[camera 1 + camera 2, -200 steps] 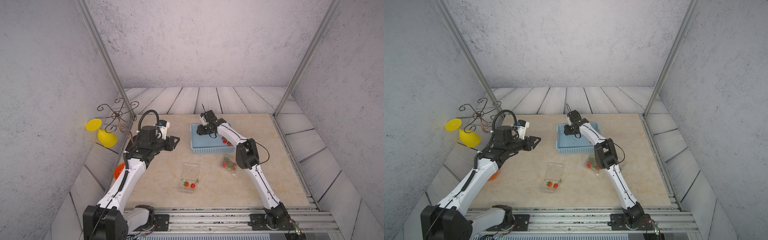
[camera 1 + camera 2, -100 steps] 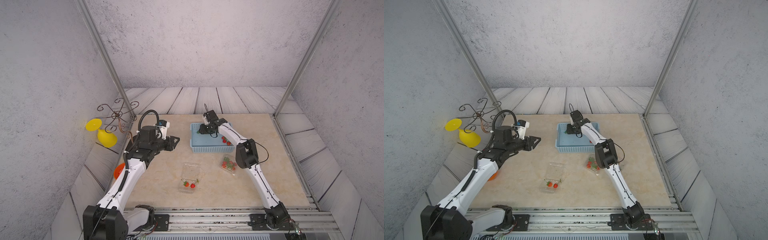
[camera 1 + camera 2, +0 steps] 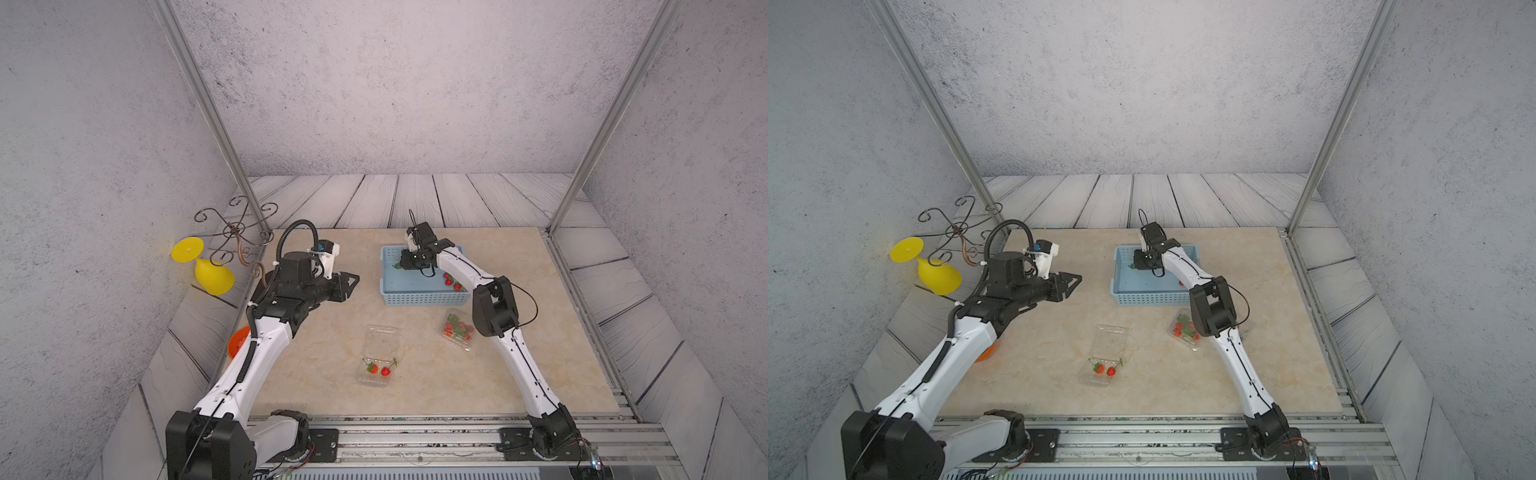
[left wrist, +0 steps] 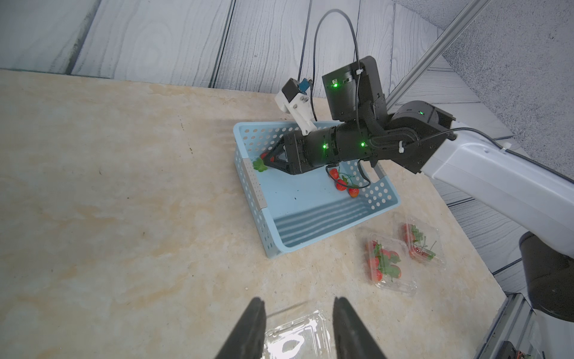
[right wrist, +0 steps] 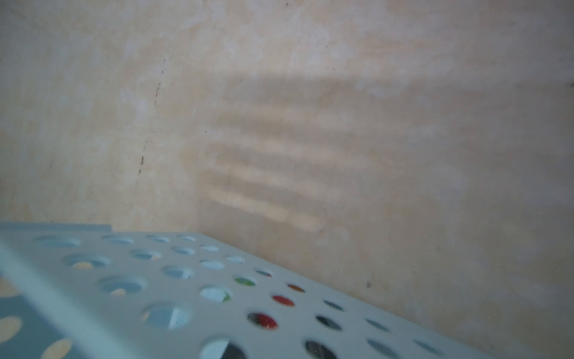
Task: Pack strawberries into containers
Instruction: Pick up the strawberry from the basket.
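Right gripper (image 4: 266, 158) is in the blue basket's (image 4: 310, 199) far-left corner, jaws narrowed round a strawberry (image 4: 260, 163), cap poking left past the tips; firm grip unclear. Left gripper (image 4: 298, 329) hangs parted and empty, well left. Open container (image 3: 382, 338) lies nearer.

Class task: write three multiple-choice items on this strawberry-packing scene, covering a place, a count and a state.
1. The right end effector is: A at the front rail; B inside the light blue perforated plastic basket; C against the back wall.
2. Red strawberries in the open clear plastic clamshell box: A none; B five; C two.
3. The left end effector is: A open and empty; B shut on a berry; C shut on a lid.
Key: B, its tip sits within the basket walls; C, two berries lie there; A, its fingers stand apart.
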`<state>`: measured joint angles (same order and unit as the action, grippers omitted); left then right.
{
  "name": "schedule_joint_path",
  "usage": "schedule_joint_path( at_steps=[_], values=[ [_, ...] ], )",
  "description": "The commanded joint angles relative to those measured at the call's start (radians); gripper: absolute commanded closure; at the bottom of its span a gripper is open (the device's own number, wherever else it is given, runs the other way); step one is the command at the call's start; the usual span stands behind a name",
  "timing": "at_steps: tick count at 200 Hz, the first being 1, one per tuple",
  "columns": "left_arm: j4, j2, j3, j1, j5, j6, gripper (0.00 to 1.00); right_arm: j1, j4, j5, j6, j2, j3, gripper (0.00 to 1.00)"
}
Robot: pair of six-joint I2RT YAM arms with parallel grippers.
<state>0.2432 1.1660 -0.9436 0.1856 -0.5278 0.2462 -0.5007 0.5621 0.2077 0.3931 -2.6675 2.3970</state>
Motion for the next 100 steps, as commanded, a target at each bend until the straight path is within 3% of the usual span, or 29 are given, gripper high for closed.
schedule_joint_path(
  at_steps=[1, 100],
  values=[
    [-0.010, -0.003, 0.003, 0.000, -0.005, -0.017, 0.60, 0.003, 0.000, 0.000, -0.006, 0.108, -0.106, 0.76],
    [-0.009, -0.012, 0.003, 0.000, -0.006, -0.016, 0.60, 0.009, -0.097, -0.033, -0.058, 0.488, -0.552, 0.79]
  ],
)
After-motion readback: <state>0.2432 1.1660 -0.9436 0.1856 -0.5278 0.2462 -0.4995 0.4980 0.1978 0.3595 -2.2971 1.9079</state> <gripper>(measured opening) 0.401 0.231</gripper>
